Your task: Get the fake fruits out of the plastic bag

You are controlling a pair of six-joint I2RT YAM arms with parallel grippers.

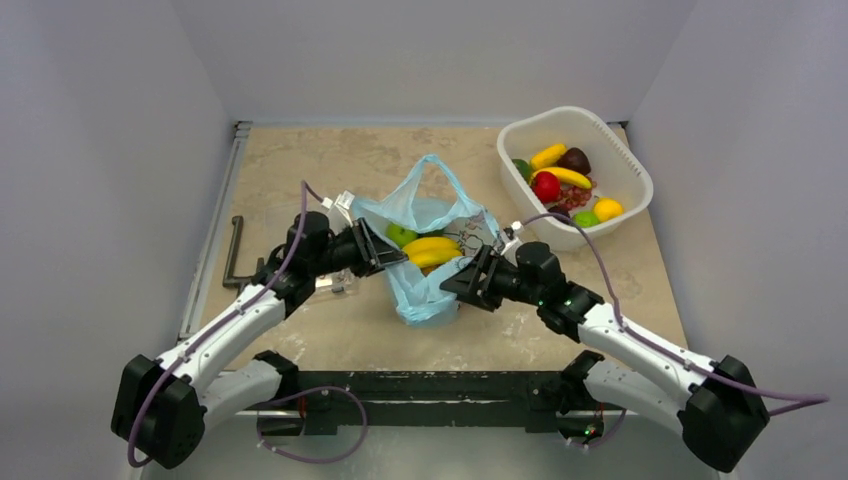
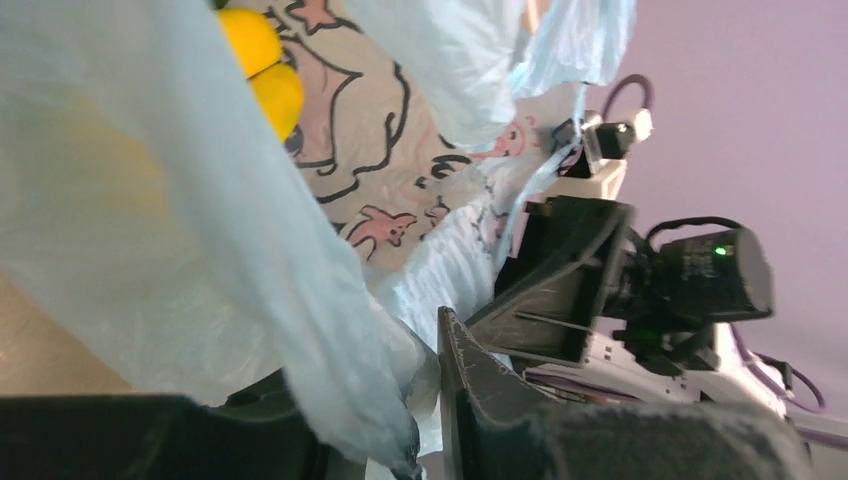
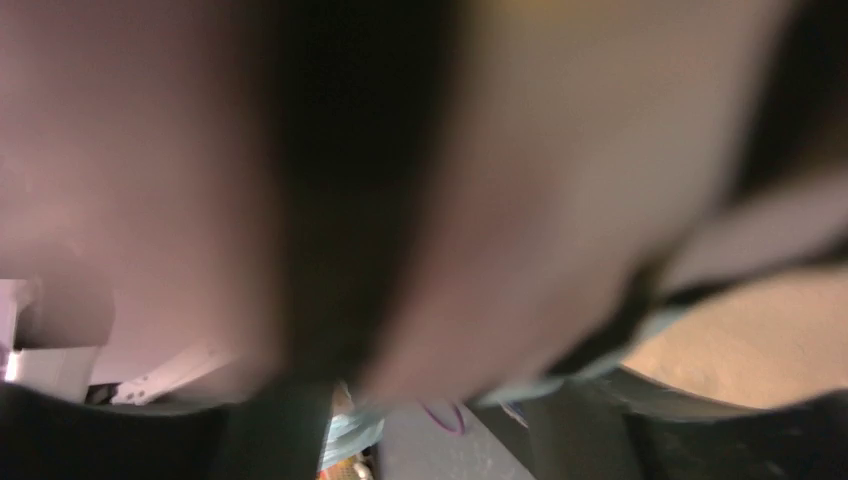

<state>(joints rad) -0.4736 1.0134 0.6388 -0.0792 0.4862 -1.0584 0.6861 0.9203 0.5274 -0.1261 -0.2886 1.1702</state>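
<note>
The light-blue plastic bag (image 1: 425, 300) lies open in the middle of the table, handles (image 1: 430, 170) toward the back. A green apple (image 1: 400, 235) and yellow bananas (image 1: 432, 250) show in its mouth. My left gripper (image 1: 385, 250) is at the bag's left rim. In the left wrist view its jaws (image 2: 428, 390) stand narrow, with a fold of bag film (image 2: 200, 230) between them and the yellow fruit (image 2: 262, 65) beyond. My right gripper (image 1: 462, 275) is at the right rim, fingers spread. In its own view the right gripper (image 3: 430, 440) is open, and blurred film fills most of the frame.
A white slotted basket (image 1: 628, 165) at the back right holds several toy fruits. An L-shaped metal tool (image 1: 235, 255) lies by the table's left edge. A clear flat item (image 1: 335, 285) sits under my left wrist. Grey walls close in the left, back and right.
</note>
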